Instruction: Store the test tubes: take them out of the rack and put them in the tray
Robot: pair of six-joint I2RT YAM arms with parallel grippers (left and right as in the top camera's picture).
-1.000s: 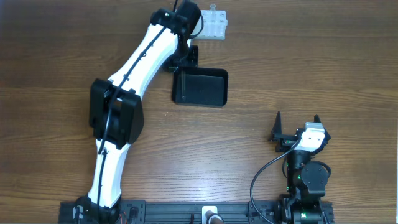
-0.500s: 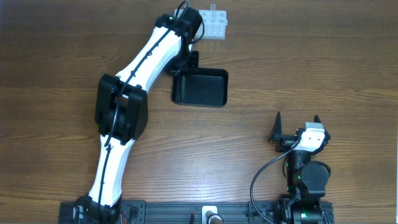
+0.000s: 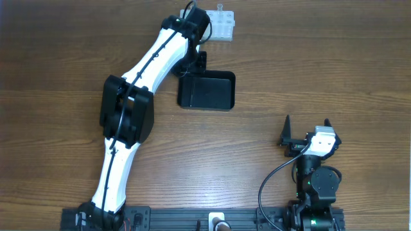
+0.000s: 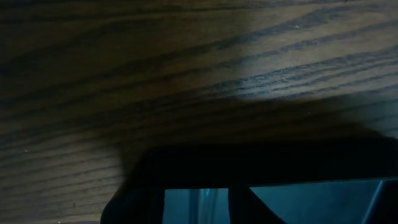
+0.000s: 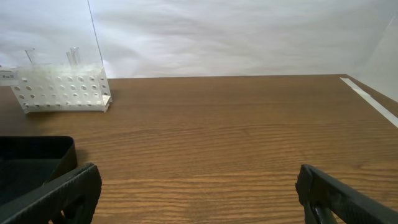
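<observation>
The clear test tube rack (image 3: pixel 221 25) stands at the far middle of the table, with one tube top (image 3: pixel 220 7) showing above it. In the right wrist view the rack (image 5: pixel 62 92) holds two upright tubes (image 5: pixel 73 57). The black tray (image 3: pixel 221 96) lies just in front of the rack. My left gripper (image 3: pixel 192 65) sits low at the tray's far left corner. Its own view has the dark tray rim (image 4: pixel 261 165) very close. My right gripper (image 3: pixel 307 122) rests open and holds nothing at the near right, far from both; its fingers (image 5: pixel 68 193) stand wide apart.
The wood table (image 3: pixel 321 58) is bare to the right of the tray and across the whole left side. The white left arm (image 3: pixel 151 61) slants across the middle left. A white wall stands behind the rack.
The left arm's elbow has shifted slightly right and its gripper has settled closer to the tray's far left corner. The right arm has not moved.
</observation>
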